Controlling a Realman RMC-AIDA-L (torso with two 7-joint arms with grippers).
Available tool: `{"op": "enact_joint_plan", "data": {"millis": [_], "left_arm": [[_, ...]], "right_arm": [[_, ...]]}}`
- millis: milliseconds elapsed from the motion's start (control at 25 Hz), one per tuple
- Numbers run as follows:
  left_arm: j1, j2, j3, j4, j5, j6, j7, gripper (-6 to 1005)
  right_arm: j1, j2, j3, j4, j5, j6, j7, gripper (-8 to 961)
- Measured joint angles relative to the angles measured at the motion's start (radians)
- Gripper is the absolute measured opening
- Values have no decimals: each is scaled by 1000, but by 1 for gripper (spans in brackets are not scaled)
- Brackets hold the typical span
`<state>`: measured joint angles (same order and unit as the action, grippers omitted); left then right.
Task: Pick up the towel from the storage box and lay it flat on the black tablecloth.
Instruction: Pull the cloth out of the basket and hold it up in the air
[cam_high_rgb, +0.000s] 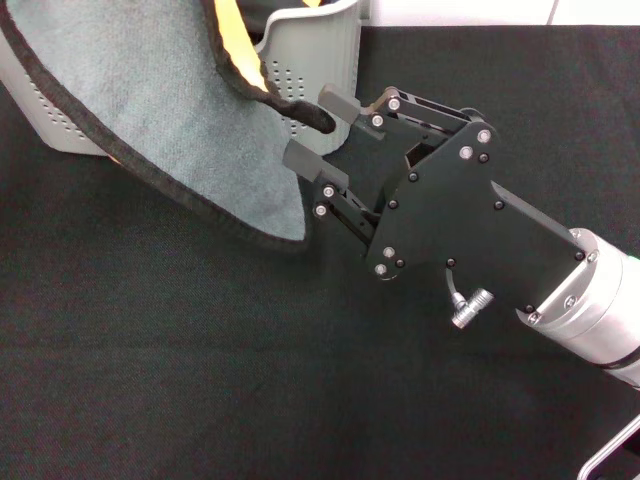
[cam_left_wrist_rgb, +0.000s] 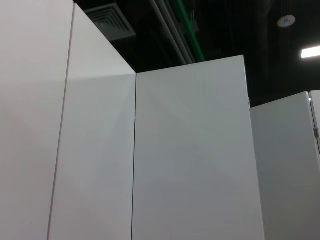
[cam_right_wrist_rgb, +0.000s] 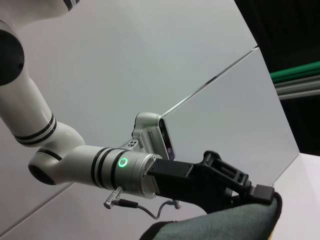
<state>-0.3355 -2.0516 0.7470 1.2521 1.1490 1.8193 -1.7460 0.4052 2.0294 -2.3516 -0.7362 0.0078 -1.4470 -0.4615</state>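
The grey-green towel (cam_high_rgb: 170, 110) with black edging hangs in the air at the upper left, in front of the light grey perforated storage box (cam_high_rgb: 320, 50). A yellow-orange side shows at its fold. My right gripper (cam_high_rgb: 318, 130) is open, its fingers on either side of the towel's right edge. In the right wrist view my left gripper (cam_right_wrist_rgb: 260, 194) is shut on the top of the towel (cam_right_wrist_rgb: 225, 222) and holds it up. The left gripper is out of the head view. The black tablecloth (cam_high_rgb: 200, 350) covers the table below.
The box stands at the far left of the table, partly hidden behind the towel. My right arm (cam_high_rgb: 590, 300) reaches in from the lower right. The left wrist view shows only white wall panels (cam_left_wrist_rgb: 190, 150) and a dark ceiling.
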Motion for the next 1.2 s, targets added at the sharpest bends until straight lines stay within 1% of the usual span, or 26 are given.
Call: {"op": "enact_joint_plan", "data": {"millis": [80, 1040, 1200], "left_arm": [[-1, 0, 0, -1, 1, 0, 0, 44], [-1, -1, 0, -2, 2, 12, 0, 47], [3, -1, 1, -2, 3, 13, 0, 47]], "right_arm": [[0, 0, 2, -1, 0, -1, -5, 362], [11, 0, 9, 5, 20, 7, -8, 129], [9, 0, 10, 6, 22, 7, 0, 48]]}}
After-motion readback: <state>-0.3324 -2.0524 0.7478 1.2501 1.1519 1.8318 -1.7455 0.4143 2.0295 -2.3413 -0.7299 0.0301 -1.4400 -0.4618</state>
